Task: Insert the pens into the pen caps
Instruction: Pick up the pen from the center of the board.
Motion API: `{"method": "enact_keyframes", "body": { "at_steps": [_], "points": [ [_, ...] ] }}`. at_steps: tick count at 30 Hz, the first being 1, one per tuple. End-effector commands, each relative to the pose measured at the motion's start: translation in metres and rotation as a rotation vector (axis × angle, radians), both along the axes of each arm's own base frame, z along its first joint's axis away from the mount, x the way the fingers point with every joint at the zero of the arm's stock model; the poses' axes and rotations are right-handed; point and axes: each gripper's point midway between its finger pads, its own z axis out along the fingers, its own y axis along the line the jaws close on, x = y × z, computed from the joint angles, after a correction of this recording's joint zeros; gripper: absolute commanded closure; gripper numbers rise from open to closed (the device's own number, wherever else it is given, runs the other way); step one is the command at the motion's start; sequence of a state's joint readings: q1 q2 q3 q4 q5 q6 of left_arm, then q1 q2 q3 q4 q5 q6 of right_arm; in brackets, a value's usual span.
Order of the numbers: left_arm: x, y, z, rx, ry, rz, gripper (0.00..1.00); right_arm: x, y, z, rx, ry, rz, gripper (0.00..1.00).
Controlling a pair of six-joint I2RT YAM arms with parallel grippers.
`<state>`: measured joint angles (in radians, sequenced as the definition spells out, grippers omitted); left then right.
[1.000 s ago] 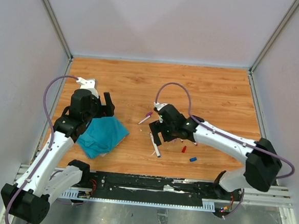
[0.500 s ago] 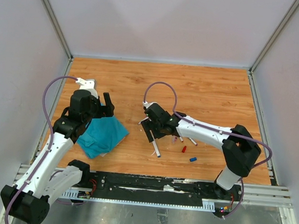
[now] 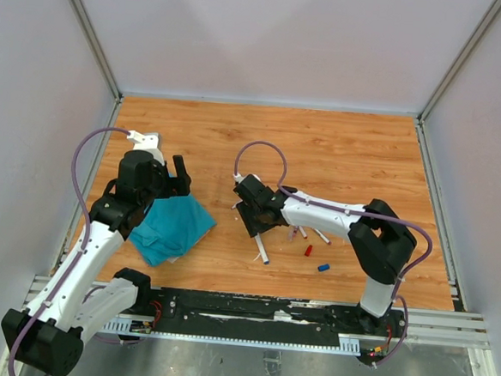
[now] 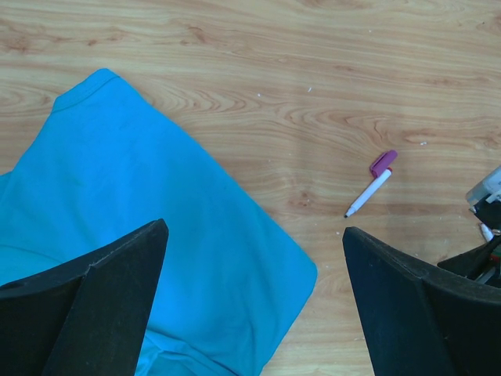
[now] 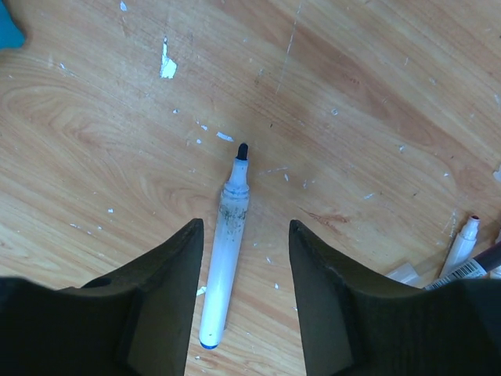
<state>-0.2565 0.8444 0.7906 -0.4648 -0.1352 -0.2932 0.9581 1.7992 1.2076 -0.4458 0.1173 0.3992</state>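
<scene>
Wood table (image 5: 376, 94): pen (image 5: 222, 274) between jaws of right gripper (image 5: 244, 231).
Barrel parallel to its fingers, tip pointing away; jaws apart, pen not clamped. Left gripper (image 4: 254, 227), spread wide, is farther.

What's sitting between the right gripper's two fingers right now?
A white-barrelled, dark-tipped uncapped pen lies on the wooden table inside the right gripper, a gap at each finger; the right wrist view shows it.
</scene>
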Motion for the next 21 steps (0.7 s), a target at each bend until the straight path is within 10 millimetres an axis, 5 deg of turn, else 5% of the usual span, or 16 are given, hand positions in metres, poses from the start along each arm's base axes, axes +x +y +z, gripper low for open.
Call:
{"method": "enact_keyframes", "body": {
  "at_steps": [1,21],
  "points": [
    [0.004,0.004,0.005,0.002,-0.023,0.016,0.00,-0.002,0.003,-0.004,-0.027,-0.001,-0.034,0.53],
    [0.005,0.005,0.002,0.007,-0.009,0.029,0.00,-0.022,-0.008,-0.037,-0.094,0.067,-0.055,0.73]
  ]
}}
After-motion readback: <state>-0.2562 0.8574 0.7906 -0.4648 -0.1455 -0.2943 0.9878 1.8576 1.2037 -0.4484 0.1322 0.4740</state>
